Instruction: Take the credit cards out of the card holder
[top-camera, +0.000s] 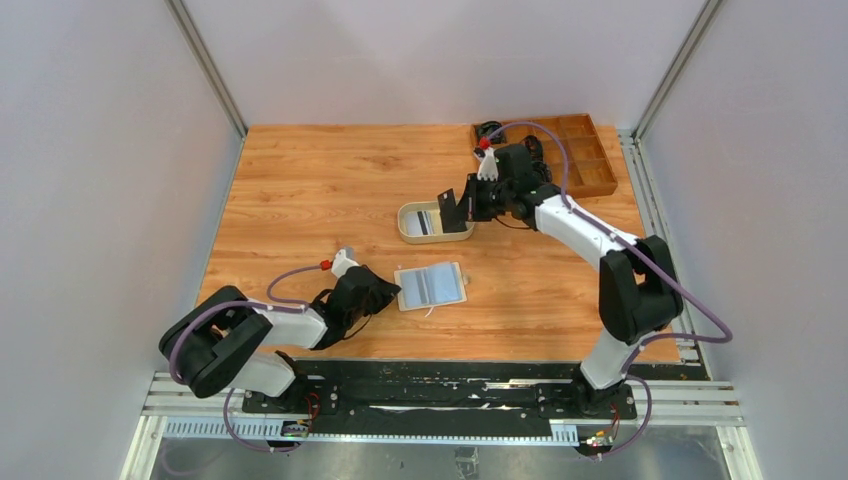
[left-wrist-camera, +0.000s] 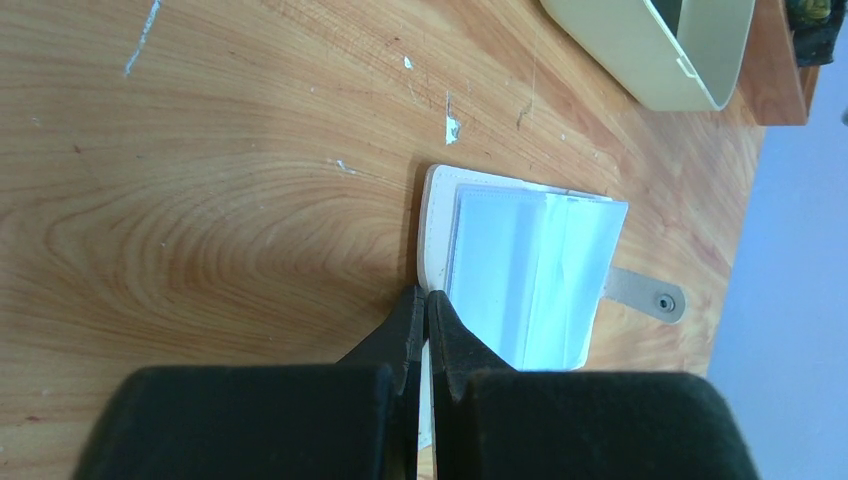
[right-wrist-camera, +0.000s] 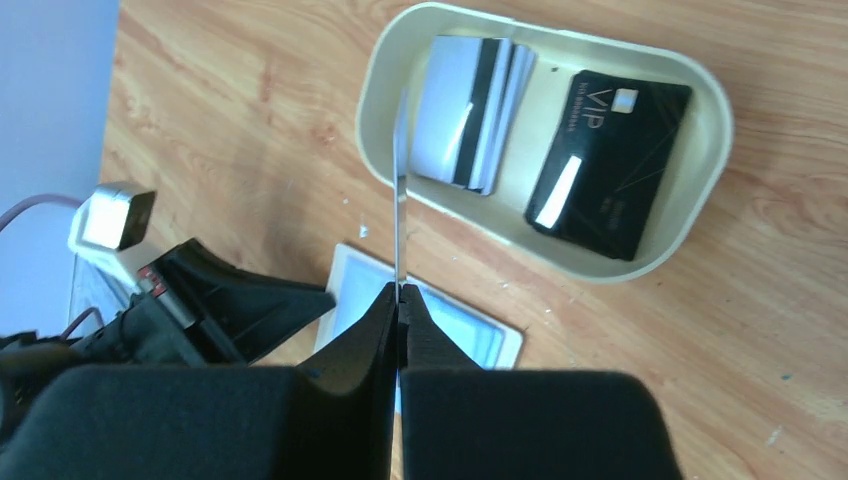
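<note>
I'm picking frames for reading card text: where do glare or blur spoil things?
Right wrist: a white glare streak crosses the black card in the tray; the near fingers are soft. Left wrist: the card holder's clear sleeves wash out pale blue. Top external: even light, no glare.

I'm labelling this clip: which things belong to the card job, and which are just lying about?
Job: card holder; left gripper at its edge; edge-on card in the right gripper; striped cards and black card in the tray.
Lying about: wooden box.
</note>
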